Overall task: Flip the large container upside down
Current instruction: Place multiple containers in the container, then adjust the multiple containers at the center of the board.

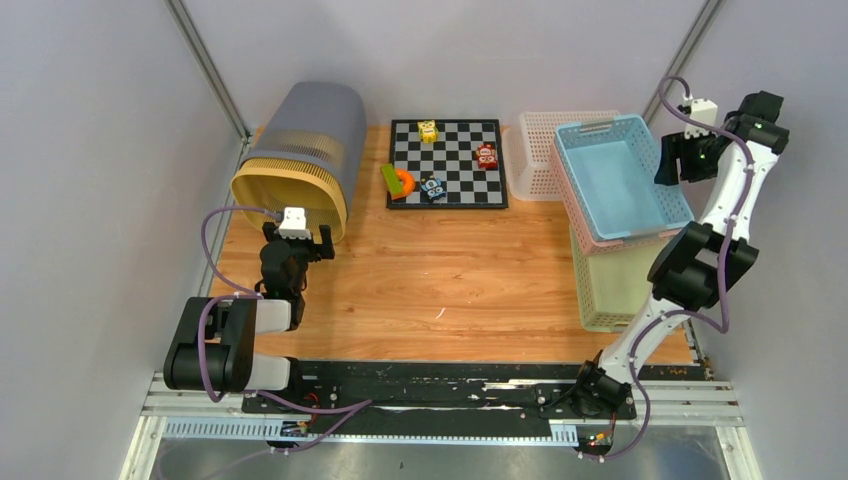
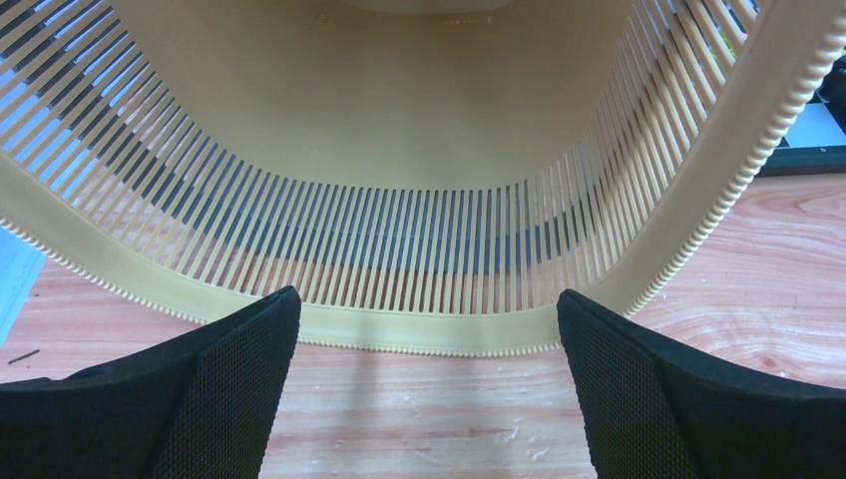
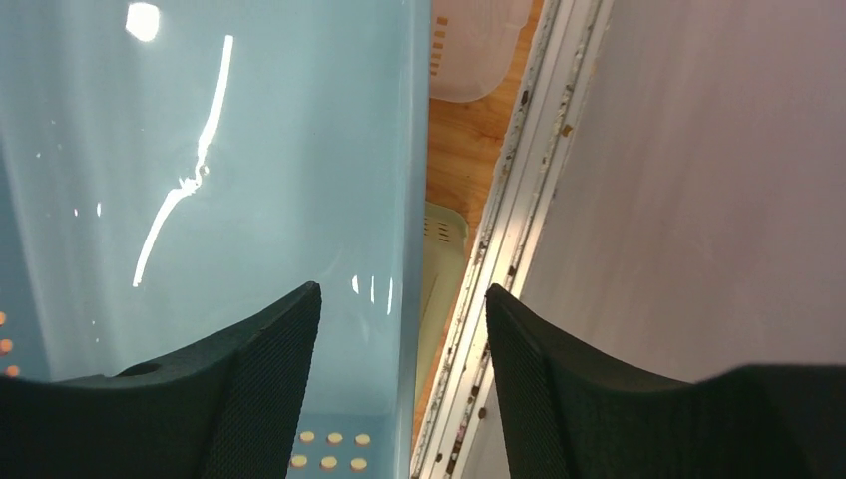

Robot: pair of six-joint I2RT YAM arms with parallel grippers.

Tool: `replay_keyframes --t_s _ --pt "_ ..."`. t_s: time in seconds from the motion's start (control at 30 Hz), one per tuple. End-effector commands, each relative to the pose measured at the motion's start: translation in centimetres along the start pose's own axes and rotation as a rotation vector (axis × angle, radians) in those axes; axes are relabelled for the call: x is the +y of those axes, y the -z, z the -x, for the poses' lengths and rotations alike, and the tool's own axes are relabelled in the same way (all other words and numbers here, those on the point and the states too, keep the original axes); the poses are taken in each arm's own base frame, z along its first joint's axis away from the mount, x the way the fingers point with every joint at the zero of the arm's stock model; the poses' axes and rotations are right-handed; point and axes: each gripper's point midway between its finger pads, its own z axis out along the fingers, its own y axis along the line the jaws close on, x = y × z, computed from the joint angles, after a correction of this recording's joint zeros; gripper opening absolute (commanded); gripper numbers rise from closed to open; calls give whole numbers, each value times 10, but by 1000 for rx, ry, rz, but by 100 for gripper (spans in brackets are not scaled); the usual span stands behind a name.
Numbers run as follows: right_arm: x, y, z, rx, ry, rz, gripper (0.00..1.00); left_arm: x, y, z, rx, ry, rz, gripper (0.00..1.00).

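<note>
Now, your large container [image 1: 300, 160] lies on its side at the back-left of the counter [image 1: 450, 270], mouth facing the left gripper [image 2: 429, 299], whose jaws stand wide apart just before the rim; the right gripper [image 3: 404, 289] has its jaws apart too, seemingly straddling a wall of the blue basket [image 1: 620, 185].

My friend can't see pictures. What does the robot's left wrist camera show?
A big tan slatted container lies on its side on the wooden table, its open mouth facing the camera. The left end effector is open, its two black fingers spread wide just in front of the lower rim.
</note>
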Motion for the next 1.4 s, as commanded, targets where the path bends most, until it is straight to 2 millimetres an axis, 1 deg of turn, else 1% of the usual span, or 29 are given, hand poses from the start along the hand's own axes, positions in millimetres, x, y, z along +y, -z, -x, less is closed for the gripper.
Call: replay_keyframes --t_s 0.0,0.1,0.17,0.23,0.33,0.43,0.53,0.63,0.73,0.8,0.93,1.03,1.1,1.17,1.23,1.37 --pt "7 71 44 -155 61 -116 66 2 0 1 -9 -13 14 100" --pt "25 98 58 -228 76 -119 68 2 0 1 -8 -13 15 100" --pt "39 112 64 -271 81 -114 68 2 0 1 -8 -14 14 100" --pt "57 119 67 -303 94 -92 68 2 0 0 -7 -13 14 100" --pt "93 121 68 -326 133 -39 69 2 0 1 -8 -14 14 100" --pt "141 118 68 -339 193 31 72 2 0 0 -8 -13 14 100" --pt "197 116 68 -365 262 115 76 2 0 1 -8 -13 14 100" --pt "251 113 62 -379 347 189 78 2 0 0 -7 -13 14 100" --pt "305 116 61 -419 436 293 80 2 0 0 -8 -13 14 100" --pt "333 114 57 -430 480 360 80 2 0 0 -7 -13 14 100" --pt "388 99 39 -414 581 509 80 2 0 0 -8 -14 14 100" --pt "426 89 16 -393 669 635 80 2 0 0 -7 -14 14 100" --pt "441 82 2 -374 715 689 80 2 0 1 -8 -14 14 100" --pt "452 76 -8 -351 744 726 80 2 0 1 -8 -14 14 100" --pt "458 69 -18 -325 749 757 80 2 0 1 -9 -13 14 100" --pt "464 61 -30 -295 751 794 80 2 0 1 -10 -13 14 100"
